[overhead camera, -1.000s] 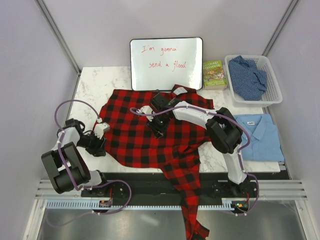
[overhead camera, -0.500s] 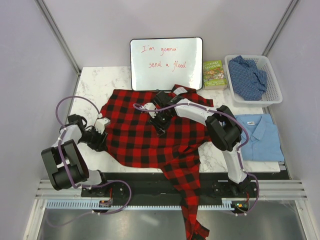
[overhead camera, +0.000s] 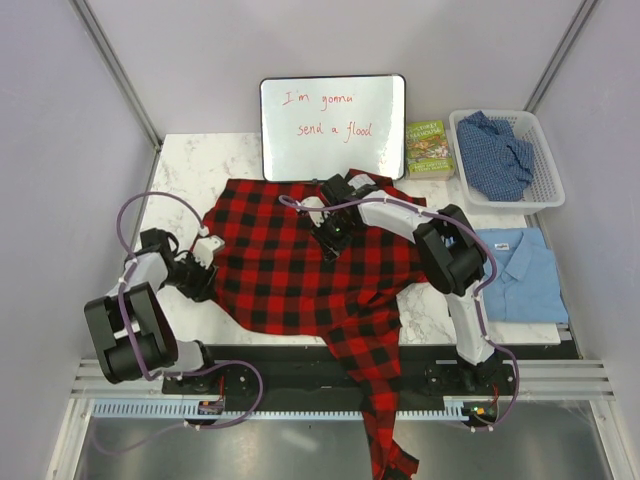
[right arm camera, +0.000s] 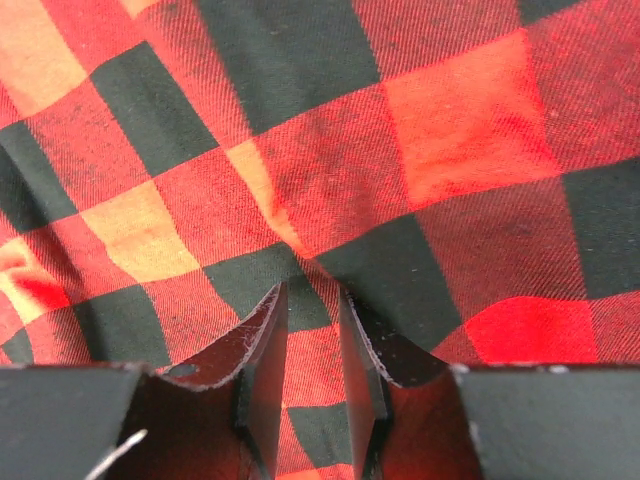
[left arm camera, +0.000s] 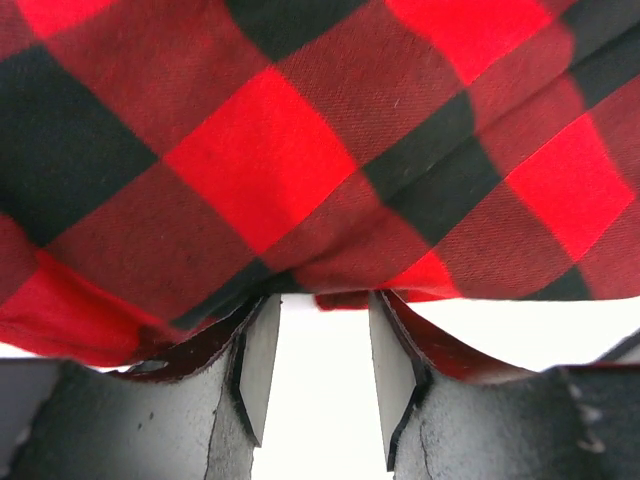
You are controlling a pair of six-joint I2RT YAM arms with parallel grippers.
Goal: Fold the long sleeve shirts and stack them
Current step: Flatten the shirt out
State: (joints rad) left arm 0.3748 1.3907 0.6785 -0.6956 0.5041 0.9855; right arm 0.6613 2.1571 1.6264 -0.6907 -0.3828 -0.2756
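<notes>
The red-and-black checked flannel shirt [overhead camera: 300, 260] lies spread over the middle of the table, with one sleeve hanging off the front edge [overhead camera: 385, 420]. My right gripper [overhead camera: 335, 237] [right arm camera: 312, 292] presses down on its upper middle. The narrow jaws stand slightly apart on the flannel. My left gripper [overhead camera: 205, 268] [left arm camera: 322, 300] is at the shirt's left hem. Its jaws stand apart with bare white table between them, and the hem drapes over the fingertips [left arm camera: 262, 318]. A light blue collared shirt [overhead camera: 518, 272] lies folded at the right. A darker blue speckled shirt [overhead camera: 495, 152] lies crumpled in the basket.
A white basket [overhead camera: 545, 190] stands at the back right, with a green book [overhead camera: 429, 148] beside it. A whiteboard with red writing [overhead camera: 333, 127] leans against the back wall. Bare marble table [overhead camera: 185, 165] shows at the back left.
The right gripper has slid toward the back right across the flannel. The left gripper has shifted slightly up along the shirt's left hem.
</notes>
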